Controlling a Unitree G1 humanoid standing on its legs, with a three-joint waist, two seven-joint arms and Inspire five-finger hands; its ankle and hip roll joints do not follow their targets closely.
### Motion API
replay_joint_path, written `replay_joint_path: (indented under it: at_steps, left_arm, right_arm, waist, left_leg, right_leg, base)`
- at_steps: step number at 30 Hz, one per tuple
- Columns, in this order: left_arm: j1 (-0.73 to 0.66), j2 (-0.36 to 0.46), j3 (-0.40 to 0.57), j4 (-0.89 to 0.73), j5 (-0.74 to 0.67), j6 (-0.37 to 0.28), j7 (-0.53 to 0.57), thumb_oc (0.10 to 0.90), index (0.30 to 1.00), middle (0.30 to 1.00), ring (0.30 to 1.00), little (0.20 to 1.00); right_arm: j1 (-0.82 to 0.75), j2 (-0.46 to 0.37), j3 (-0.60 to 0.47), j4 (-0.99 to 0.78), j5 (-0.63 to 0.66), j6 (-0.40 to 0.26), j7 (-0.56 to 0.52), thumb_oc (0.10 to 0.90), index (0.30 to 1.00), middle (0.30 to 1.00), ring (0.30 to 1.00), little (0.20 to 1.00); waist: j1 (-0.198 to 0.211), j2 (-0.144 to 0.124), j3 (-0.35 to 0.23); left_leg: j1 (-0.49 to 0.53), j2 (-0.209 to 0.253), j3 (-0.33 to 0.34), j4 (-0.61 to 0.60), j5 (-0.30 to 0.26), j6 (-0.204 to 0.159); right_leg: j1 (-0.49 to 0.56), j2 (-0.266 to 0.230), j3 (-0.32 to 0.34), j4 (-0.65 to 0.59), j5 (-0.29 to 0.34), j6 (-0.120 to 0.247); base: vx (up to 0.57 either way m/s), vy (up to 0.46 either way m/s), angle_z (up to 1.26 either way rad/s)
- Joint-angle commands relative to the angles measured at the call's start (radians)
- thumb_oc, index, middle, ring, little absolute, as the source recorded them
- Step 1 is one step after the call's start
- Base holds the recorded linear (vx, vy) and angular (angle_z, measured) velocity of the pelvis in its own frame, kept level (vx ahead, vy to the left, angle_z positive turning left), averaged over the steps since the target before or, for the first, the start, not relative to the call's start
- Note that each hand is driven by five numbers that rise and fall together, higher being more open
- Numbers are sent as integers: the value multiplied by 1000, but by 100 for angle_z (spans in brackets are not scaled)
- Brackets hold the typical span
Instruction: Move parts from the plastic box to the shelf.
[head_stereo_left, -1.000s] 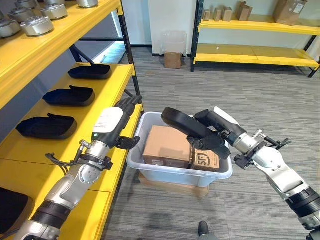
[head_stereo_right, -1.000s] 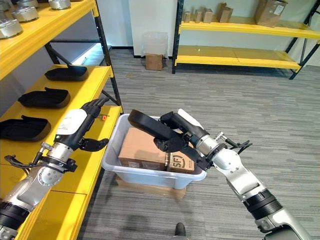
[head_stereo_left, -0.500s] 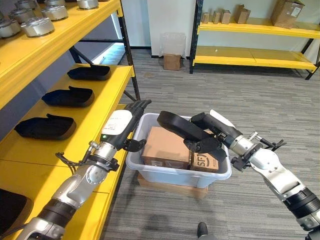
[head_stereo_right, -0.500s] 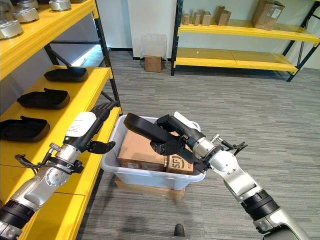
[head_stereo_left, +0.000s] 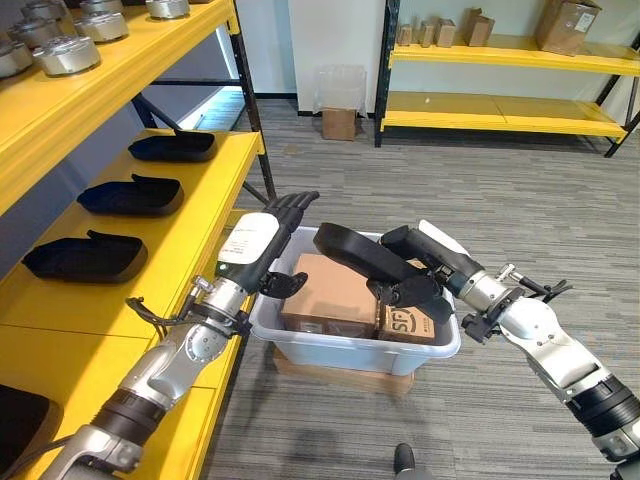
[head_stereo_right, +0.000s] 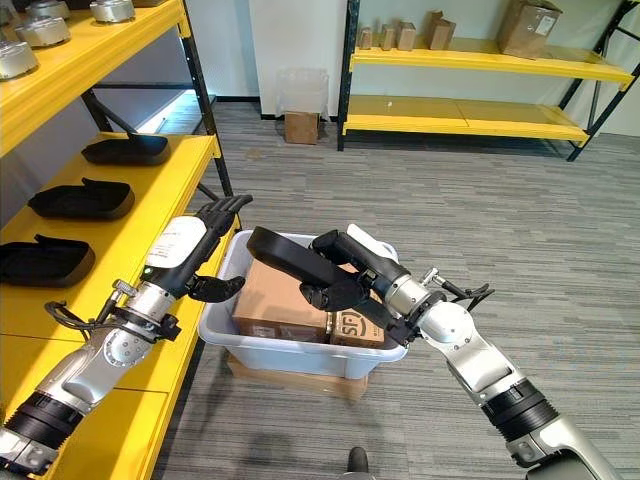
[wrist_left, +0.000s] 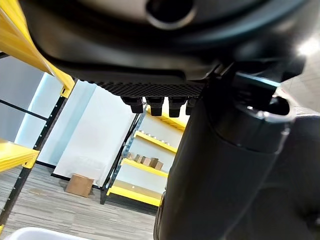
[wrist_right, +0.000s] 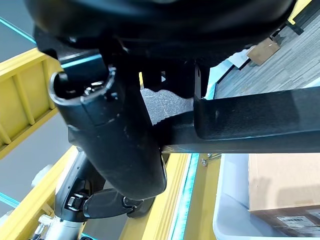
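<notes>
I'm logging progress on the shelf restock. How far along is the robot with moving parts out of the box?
Done: four black parts already lie on the yellow shelf. In hand: the right hand grips another black part above the plastic box, while the open left hand reaches toward it. Left: setting this part on the shelf; cardboard boxes remain in the plastic box.

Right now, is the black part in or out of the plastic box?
Out: the right hand holds the black part above the plastic box.
</notes>
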Motion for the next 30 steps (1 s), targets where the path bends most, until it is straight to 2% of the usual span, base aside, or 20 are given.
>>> replay_joint_path:
  at_steps: [1, 8, 15, 30]
  left_arm:
    - [-175, 5, 17, -10, -15, -49, 91, 900, 1000, 1000, 1000, 1000]
    - [-181, -13, 23, -20, -19, -47, 98, 900, 1000, 1000, 1000, 1000]
    - [-244, -9, -16, -15, -26, -49, 87, 900, 1000, 1000, 1000, 1000]
    - [-280, -25, -40, -10, -21, -46, 79, 900, 1000, 1000, 1000, 1000]
  right_arm:
    - [-190, 40, 19, -91, 52, -129, -34, 400, 300, 300, 300, 300]
    - [-188, 56, 30, -98, 49, -126, -28, 400, 300, 300, 300, 300]
    - [-207, 70, 48, -94, 52, -122, -25, 400, 300, 300, 300, 300]
    - [-216, 76, 63, -100, 51, -119, -17, 400, 300, 300, 300, 300]
  waist:
    - [7, -6, -117]
    - [5, -8, -117]
    - [4, -13, -117]
    - [-1, -12, -114]
  left_leg:
    - [72, 61, -5, -8, -71, -25]
    - [74, 61, -4, -8, -71, -24]
    - [65, 61, -12, -8, -67, -24]
    - [64, 60, -13, -8, -67, -23]
  right_leg:
    - [-10, -55, 56, 72, -80, 73]
    - [-6, -55, 56, 70, -81, 71]
    - [-9, -53, 55, 70, -79, 71]
    - [-8, -52, 57, 69, -78, 70]
  base:
    - [0, 0, 0]
    - [0, 0, 0]
    - [0, 0, 0]
    - [0, 0, 0]
